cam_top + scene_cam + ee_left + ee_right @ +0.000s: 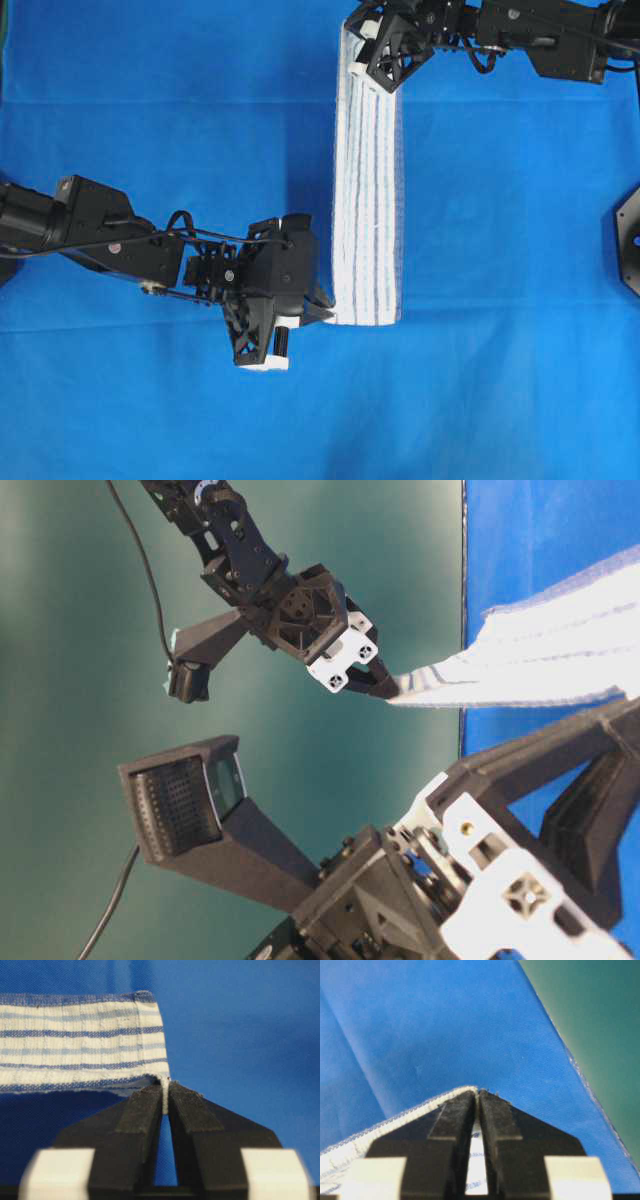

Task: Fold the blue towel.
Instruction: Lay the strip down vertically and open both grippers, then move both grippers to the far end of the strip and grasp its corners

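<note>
White woven towel with thin blue stripes is held up by two corners over the blue-covered worktop, long axis running from far edge to near in the overhead view; my left tool pinches its near corner, jaws almost shut on the hem; my right tool nips the far corner the same way; one tool per end, so the next fold runs end to end along that axis.

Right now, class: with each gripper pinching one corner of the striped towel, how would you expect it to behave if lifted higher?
Probably floppy: the blue towel hangs from its two gripped corners. Likely light: the left gripper holds it by a thin corner. It could slip, since the right gripper also grips only an edge.
</note>
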You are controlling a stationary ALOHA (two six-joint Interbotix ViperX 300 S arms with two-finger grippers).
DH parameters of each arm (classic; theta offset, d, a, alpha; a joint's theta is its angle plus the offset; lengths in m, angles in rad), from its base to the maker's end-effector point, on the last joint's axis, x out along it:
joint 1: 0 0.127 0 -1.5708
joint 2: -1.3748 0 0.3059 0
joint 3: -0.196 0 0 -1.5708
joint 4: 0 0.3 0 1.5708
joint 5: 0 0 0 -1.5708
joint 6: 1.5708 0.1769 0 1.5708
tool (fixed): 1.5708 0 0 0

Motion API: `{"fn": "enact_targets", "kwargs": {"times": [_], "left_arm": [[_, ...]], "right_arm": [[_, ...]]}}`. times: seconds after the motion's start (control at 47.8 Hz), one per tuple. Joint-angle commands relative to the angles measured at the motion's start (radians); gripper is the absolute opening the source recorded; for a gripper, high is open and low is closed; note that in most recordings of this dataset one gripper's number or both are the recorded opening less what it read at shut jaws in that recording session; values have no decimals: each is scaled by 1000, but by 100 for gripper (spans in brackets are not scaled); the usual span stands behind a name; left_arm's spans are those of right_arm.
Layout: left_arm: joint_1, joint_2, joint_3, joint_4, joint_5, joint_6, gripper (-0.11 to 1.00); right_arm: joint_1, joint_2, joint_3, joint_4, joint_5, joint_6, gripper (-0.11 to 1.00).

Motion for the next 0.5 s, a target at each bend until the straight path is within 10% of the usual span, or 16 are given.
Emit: {"fn": "enact_targets", "kwargs": {"times": [0.0,0.126,0.251,0.481], "left_arm": [[0,-28,-12,0,-5,0,13],[0,-44,-5,0,23,-2,50],[0,-91,5,0,112,6,83],[31,-216,46,2,219,12,76]], "right_arm": [[2,-26,-12,-3,0,-6,28],[2,-61,5,-5,5,-25,59],[2,-121,34,-3,11,-28,53],[34,-296,141,-3,3,-21,51]]}}
